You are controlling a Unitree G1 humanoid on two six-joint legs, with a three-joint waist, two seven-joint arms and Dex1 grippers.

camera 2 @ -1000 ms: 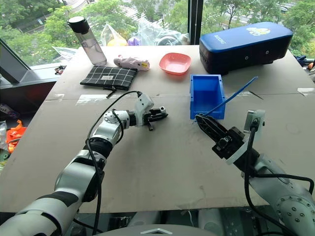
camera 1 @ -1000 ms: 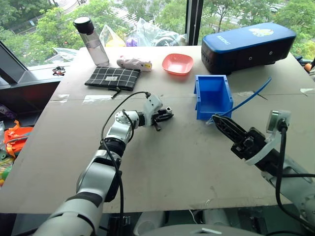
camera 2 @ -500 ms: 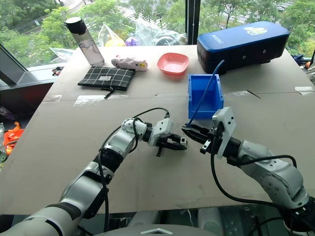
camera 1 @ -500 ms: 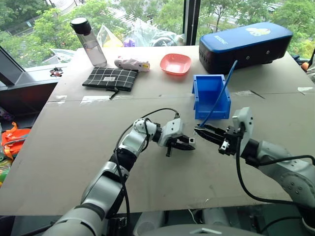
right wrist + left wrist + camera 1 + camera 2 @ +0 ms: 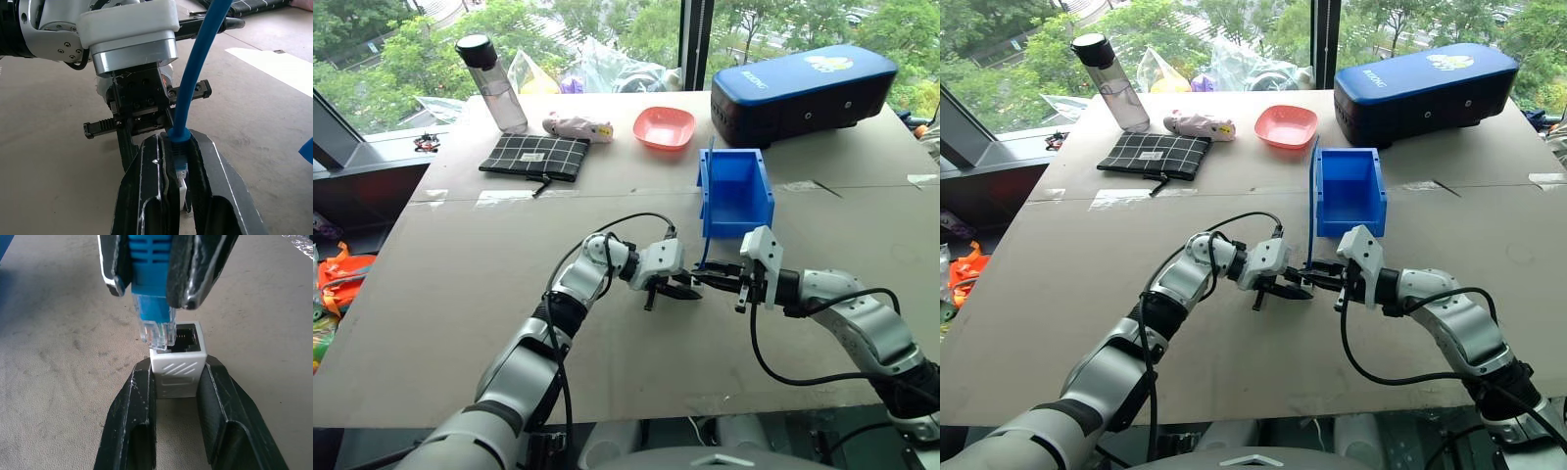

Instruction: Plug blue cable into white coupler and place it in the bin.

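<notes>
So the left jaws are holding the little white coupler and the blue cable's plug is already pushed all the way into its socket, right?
Not quite. The left gripper does hold the white coupler, but the plug of the blue cable is not yet in. The left wrist view shows the clear plug tip at the socket's edge, off to one side, with the dark opening still empty. The right gripper holds the cable just behind the plug.

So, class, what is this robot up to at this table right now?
The robot is joining two small parts above the table. Its left gripper clamps the white coupler, socket facing out. Its right gripper is shut on the blue cable just behind the clear plug. The plug sits at the socket's mouth, slightly off to one side and not yet pushed in. The bin waits just beyond the two grippers.
</notes>
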